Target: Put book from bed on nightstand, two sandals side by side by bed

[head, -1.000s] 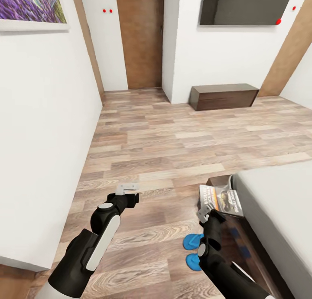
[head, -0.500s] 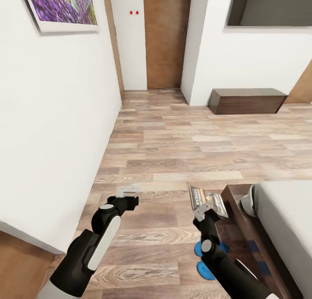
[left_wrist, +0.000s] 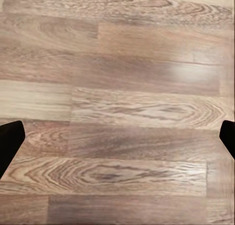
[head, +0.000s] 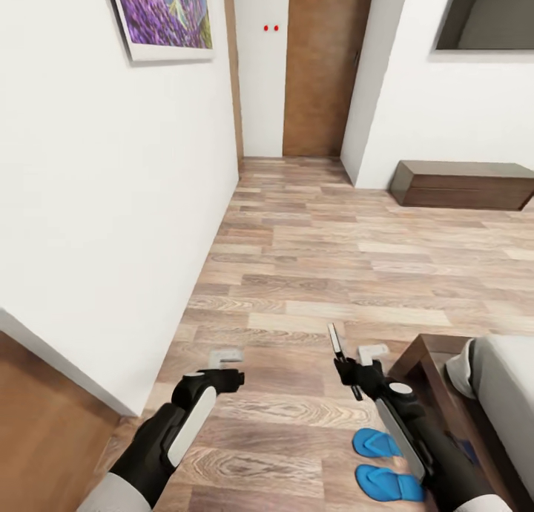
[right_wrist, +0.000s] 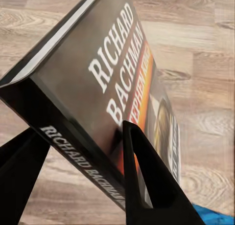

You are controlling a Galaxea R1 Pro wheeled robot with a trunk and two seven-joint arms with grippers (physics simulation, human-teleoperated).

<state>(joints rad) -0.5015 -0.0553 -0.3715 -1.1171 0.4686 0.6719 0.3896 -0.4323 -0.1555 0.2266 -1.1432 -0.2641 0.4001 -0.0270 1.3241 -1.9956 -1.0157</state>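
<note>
Turned edge-on now, the book (head: 336, 343) no longer shows its cover flat to the head camera as it did a second ago, and the whole view has swung so the purple painting (head: 167, 13) and white wall (head: 96, 200) fill more of the scene. The right gripper (head: 350, 369) pinches the book near its spine, one finger (right_wrist: 142, 171) across the cover, the other under the back. Cover and spine both read "RICHARD BACHMAN" in white, with orange lettering below that I can't make out. The book hangs over the wood floor (head: 311, 274), just off the bed's (head: 437, 363) dark corner. Two blue sandals (head: 382, 464) lie side by side on the floor beside that corner. The left gripper (head: 225, 362) hovers over bare planks well away from the bed, fingers spread apart. Beyond the bed, a low brown bench (head: 463, 184) sits against the far wall.
</note>
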